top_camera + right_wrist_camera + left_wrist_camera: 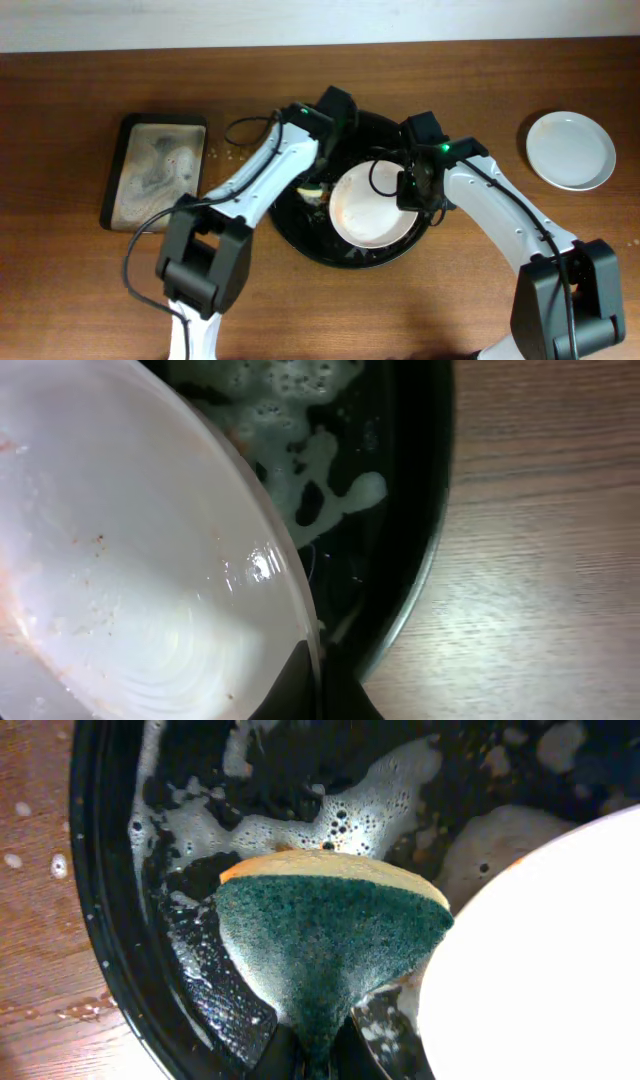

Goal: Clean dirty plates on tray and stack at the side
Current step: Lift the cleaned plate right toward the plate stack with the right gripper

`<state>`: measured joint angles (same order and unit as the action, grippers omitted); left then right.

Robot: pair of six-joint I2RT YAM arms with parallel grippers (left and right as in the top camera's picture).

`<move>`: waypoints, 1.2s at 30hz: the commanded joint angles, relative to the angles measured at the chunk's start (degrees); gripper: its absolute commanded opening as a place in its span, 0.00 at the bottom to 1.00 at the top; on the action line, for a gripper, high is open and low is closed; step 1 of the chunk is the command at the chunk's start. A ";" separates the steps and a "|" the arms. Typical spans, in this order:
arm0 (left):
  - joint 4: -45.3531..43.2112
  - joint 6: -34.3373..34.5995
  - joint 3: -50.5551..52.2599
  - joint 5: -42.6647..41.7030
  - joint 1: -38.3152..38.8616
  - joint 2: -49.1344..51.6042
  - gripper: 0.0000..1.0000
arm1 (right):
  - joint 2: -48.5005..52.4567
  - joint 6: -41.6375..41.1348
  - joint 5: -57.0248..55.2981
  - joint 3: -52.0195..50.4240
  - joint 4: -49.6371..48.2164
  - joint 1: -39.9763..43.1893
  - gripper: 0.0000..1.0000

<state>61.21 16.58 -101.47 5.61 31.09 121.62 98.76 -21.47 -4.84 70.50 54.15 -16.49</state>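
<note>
1. Plates: two that I can see, so the plate in the tray (pixel 368 215) plus the plate off to the side (pixel 571 150).
2. Big round black tray (pixel 300 232): just the one.
3. Sponge tray (pixel 115 170): one, the smaller rectangular dark one.
4. Sponge (pixel 330 945): one, green on one face and yellow on the other.
5. Arms: two, a left arm (pixel 255 180) and a right arm (pixel 500 215).
6. Hands: two, one per arm, the left hand (pixel 310 1058) and the right hand (pixel 320 692).
7. Wooden surface (pixel 480 80): one.
8. Foam (pixel 385 805) blobs: a bunch, way too smeared together to count properly.
</note>
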 commanded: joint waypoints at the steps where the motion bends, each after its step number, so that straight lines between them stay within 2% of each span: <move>1: -0.24 0.76 -0.37 -6.45 -3.91 -1.75 0.00 | -3.56 4.61 -8.94 5.77 3.72 0.07 0.04; 8: -1.22 0.70 -0.37 -7.82 -5.42 -1.75 0.00 | -9.99 12.90 -14.43 14.78 6.71 -0.42 0.04; 13: -1.55 0.70 -0.37 -7.82 -5.38 -1.75 0.00 | -12.07 16.87 -24.90 16.87 8.07 -3.54 0.04; 19: -2.60 0.72 -0.37 -7.82 -5.38 -1.75 0.00 | -12.04 16.83 -37.31 16.85 9.09 -9.79 0.04; 22: -2.62 0.72 -0.37 -7.82 -5.38 -1.75 0.00 | -12.04 17.29 -47.93 16.85 9.79 -14.16 0.04; 26: -2.67 0.72 -0.37 -7.82 -5.38 -1.75 0.00 | -12.04 18.12 -54.60 16.83 9.77 -18.43 0.04; 36: -2.67 0.72 -0.37 -7.82 -5.38 -1.75 0.00 | -12.02 19.61 -58.77 16.83 9.73 -19.96 0.04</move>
<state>58.67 16.78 -101.47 -1.56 25.69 121.27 87.26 -2.04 -59.53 86.46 63.88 -35.90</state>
